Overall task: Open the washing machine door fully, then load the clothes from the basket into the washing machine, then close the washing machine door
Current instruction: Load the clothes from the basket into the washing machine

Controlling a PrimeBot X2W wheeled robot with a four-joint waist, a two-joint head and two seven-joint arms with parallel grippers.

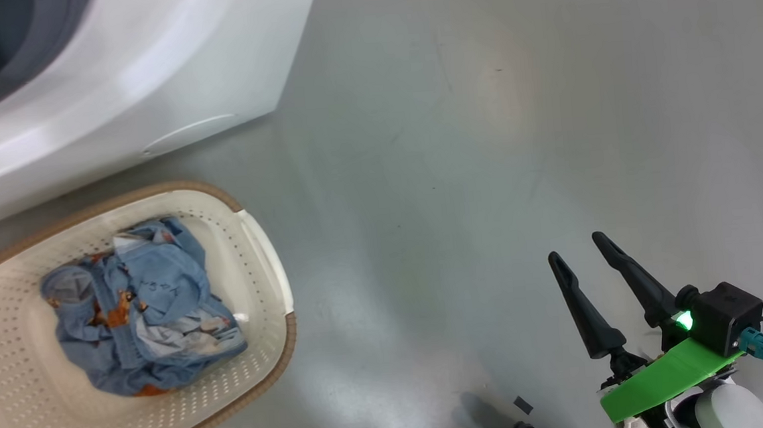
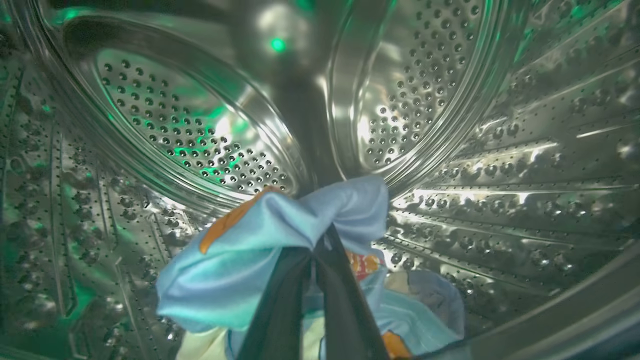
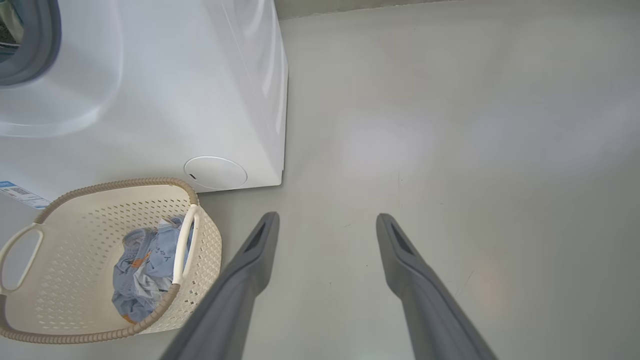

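The right gripper (image 1: 575,246) hung low over the bare grey floor (image 1: 483,133), its two fingers spread wide and holding nothing.

Beyond it to the left, the basket (image 1: 151,190) stood on the floor just beside the washing machine (image 1: 143,76). A crumpled heap of light-blue clothes (image 1: 139,305) lay at its bottom.

Handling, as judged:
- The clothes were light, soft and limp. They would drape and trail rather than keep shape.
- They were not fragile, and a firm pinch would do no harm.
- The best hold was a raised fold at the top of the heap, clear of the perforated wall.
- The basket looked light and might slide if a garment dragged on it.

Farthest in, the left gripper (image 2: 320,245) was inside the steel drum (image 2: 175,125), its fingers pressed together on a light-blue garment (image 2: 280,220). The cloth bunched over the tips. More clothing (image 2: 415,310) lay beneath on the drum wall.
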